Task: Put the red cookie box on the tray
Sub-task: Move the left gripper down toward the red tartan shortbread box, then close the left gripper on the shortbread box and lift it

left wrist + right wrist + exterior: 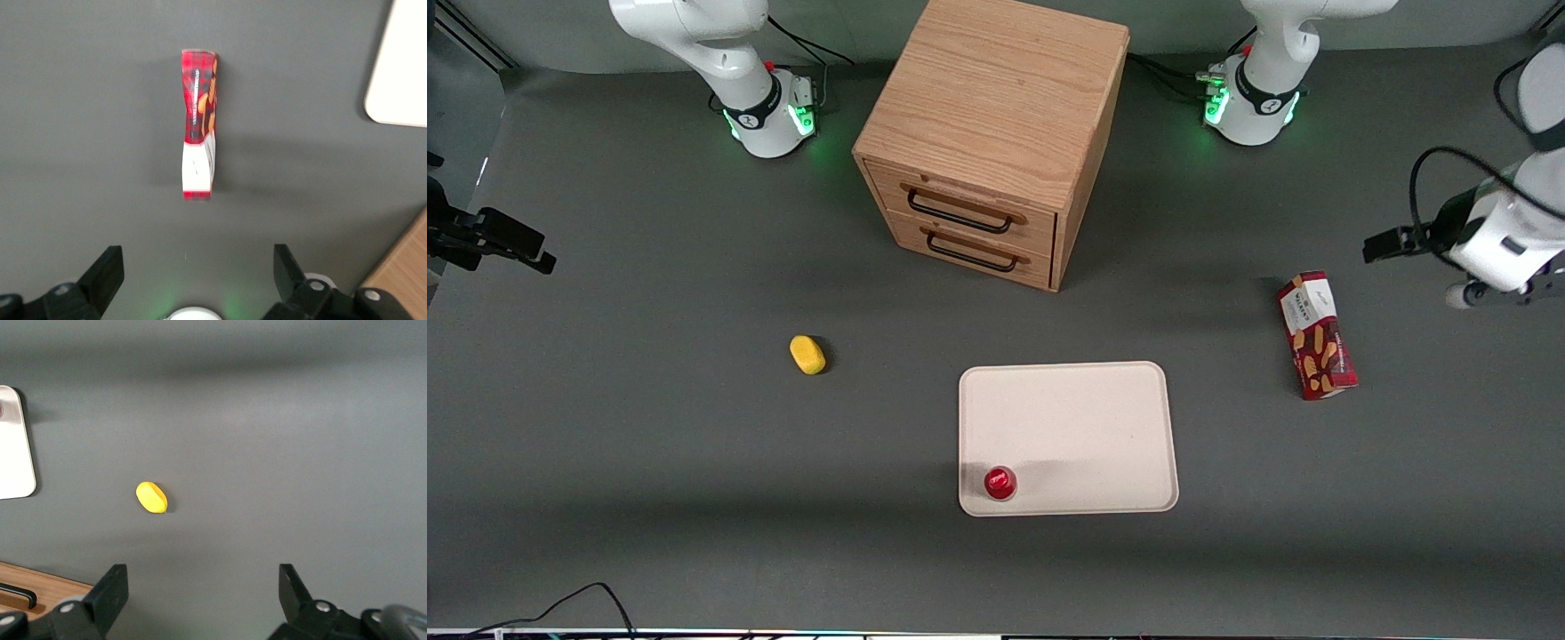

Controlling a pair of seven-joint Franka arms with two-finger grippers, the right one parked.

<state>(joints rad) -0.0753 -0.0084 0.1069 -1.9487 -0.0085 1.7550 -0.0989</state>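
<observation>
The red cookie box (1316,335) lies flat on the grey table toward the working arm's end, apart from the tray, with its white label end farther from the front camera. The wrist view shows the box (200,127) on the table, with nothing touching it. My left gripper (198,267) is open and empty, its fingers (107,270) wide apart, and it hovers above the table short of the box's label end. The cream-white tray (1085,418) lies mid-table near the front camera; one corner of the tray (400,73) shows in the wrist view.
A small round red can (1000,483) stands on the tray at a corner nearest the front camera. The wooden drawer cabinet (996,133) stands farther from the front camera than the tray. A yellow lump (807,354) lies toward the parked arm's end.
</observation>
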